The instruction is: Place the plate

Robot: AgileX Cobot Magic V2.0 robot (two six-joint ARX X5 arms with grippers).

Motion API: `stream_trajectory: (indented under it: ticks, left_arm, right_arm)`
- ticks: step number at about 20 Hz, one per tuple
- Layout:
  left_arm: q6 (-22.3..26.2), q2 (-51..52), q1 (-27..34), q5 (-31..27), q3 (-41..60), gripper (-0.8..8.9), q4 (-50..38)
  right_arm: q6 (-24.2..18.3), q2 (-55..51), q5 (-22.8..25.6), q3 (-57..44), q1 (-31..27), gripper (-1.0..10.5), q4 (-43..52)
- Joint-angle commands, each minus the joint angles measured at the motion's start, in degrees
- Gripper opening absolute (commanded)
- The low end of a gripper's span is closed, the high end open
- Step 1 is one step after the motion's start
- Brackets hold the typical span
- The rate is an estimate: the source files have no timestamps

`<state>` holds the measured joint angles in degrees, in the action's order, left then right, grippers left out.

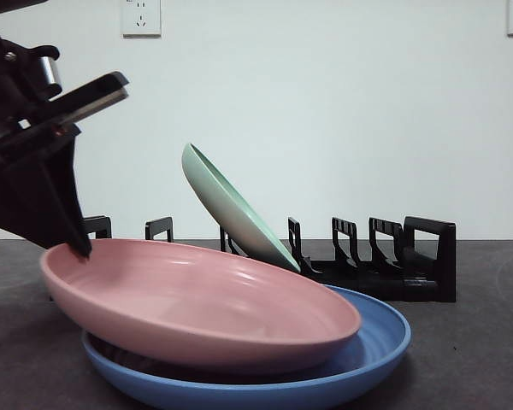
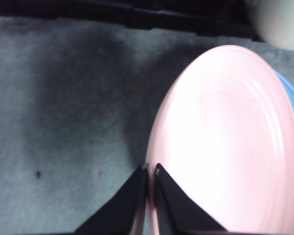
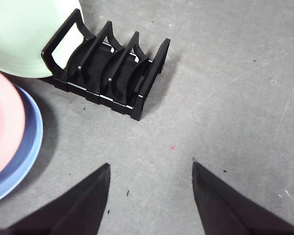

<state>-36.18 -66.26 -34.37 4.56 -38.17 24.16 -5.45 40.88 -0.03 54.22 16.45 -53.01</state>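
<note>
A pink plate (image 1: 205, 299) rests tilted on a blue plate (image 1: 359, 359), its left rim raised. My left gripper (image 1: 81, 248) comes in from the upper left and is shut on that raised rim; in the left wrist view the gripper (image 2: 150, 171) pinches the pink plate (image 2: 225, 142) at its edge. A pale green plate (image 1: 235, 209) leans in the black rack (image 1: 376, 256) behind. My right gripper (image 3: 151, 169) hangs open over bare table, beside the black rack (image 3: 108, 73) and away from the plates.
The black rack has several free slots to the right of the green plate. Grey table surface (image 3: 235, 98) lies open to the right of the rack. A white wall with sockets (image 1: 141, 17) stands behind.
</note>
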Motion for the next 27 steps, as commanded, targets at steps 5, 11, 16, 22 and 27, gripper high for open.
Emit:
stream_trajectory:
  ticks: [5, 11, 16, 22, 27]
  left_arm:
    - [-2.3, -5.0, -2.2, -1.0, -0.2, 0.54, -1.8]
    - [-1.4, -1.0, -1.7, -1.0, -0.9, 3.13, -0.2]
    - [11.0, 15.7, 5.4, -2.6, -4.3, 3.13, 9.7]
    - [23.1, 36.3, 18.8, -4.4, -4.8, 3.12, 25.1]
    - [23.7, 42.8, 21.9, -4.4, -4.8, 3.12, 33.4]
  right_arm:
    - [1.0, 0.2, 0.0, 0.4, 0.2, 2.7, 0.2]
    - [1.0, 0.2, 0.0, 0.4, 0.2, 2.7, 0.2]
    - [3.7, 0.2, 0.0, 0.4, 0.2, 2.7, 0.2]
    - [5.2, 0.5, -2.9, 0.4, 0.2, 2.7, 0.3]
    - [7.9, 6.0, -10.5, 0.9, 0.6, 2.7, 1.4]
